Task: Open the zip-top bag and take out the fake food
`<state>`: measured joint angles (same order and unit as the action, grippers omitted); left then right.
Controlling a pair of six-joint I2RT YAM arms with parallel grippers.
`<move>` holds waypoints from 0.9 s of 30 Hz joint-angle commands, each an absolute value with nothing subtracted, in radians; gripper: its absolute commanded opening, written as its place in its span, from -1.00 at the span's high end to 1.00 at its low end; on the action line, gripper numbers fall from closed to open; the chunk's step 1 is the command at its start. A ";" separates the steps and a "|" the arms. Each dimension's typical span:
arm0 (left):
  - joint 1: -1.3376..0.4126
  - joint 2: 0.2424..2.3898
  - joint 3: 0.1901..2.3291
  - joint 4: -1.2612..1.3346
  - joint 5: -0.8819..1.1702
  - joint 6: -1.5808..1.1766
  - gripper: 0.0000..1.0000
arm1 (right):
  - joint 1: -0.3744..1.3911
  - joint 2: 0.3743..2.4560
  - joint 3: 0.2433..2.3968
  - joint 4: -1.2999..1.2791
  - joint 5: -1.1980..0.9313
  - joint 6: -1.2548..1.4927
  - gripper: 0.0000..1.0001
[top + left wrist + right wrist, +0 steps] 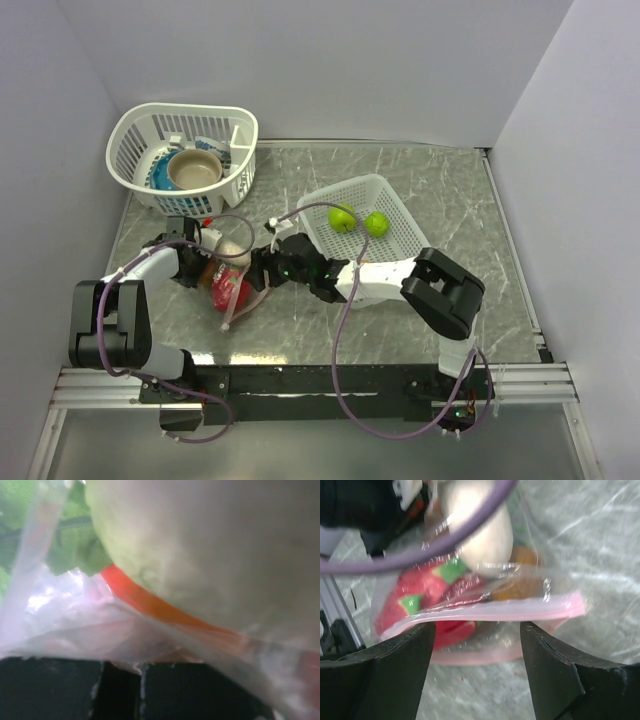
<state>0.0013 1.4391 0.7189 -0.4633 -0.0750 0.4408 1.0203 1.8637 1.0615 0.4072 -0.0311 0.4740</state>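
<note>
The zip-top bag (232, 290) lies left of centre, with its pale pink zip strip (495, 612) parted so the mouth gapes. Inside it are fake food pieces: a red piece with green patches (417, 592), a pale cream piece (480, 535) and an orange piece (522, 582). My left gripper (196, 262) is shut on the bag's plastic (75, 630) at its far-left side. My right gripper (477, 630) is open at the bag's mouth, with one finger (395, 675) on each side of the opening; it also shows in the top view (262, 268). Two lime-green apples (343, 217) lie in a white basket.
A white basket (385, 195) right of centre holds the two green apples. Another white basket (130, 135) at the back left holds a tan bowl (194, 168) on a blue plate. Purple cables loop over the bag area. Walls close in on three sides.
</note>
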 commanded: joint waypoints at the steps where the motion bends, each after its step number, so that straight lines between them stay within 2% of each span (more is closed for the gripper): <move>1: -0.005 1.459 0.716 -0.494 0.011 0.439 0.98 | 1.035 1.907 1.121 0.393 0.031 0.472 -0.49; 6: -0.005 1.460 0.719 -0.495 0.017 0.437 0.98 | 1.037 1.962 1.164 0.370 0.046 0.471 -0.48; 13: -0.005 1.448 0.715 -0.502 0.026 0.439 0.98 | 1.052 2.043 1.288 0.290 0.205 0.422 -0.52; 16: -0.005 1.448 0.713 -0.502 0.029 0.442 0.98 | 1.072 2.077 1.348 0.256 0.297 0.416 -0.68; 17: -0.005 1.450 0.713 -0.505 0.034 0.442 0.98 | 1.078 2.088 1.368 0.226 0.343 0.410 -1.00; 24: -0.005 1.444 0.721 -0.514 0.046 0.448 0.99 | 1.108 2.180 1.508 0.155 0.396 0.396 -1.00; 27: -0.005 1.434 0.715 -0.514 0.043 0.454 0.99 | 1.109 2.189 1.499 0.155 0.387 0.396 -1.00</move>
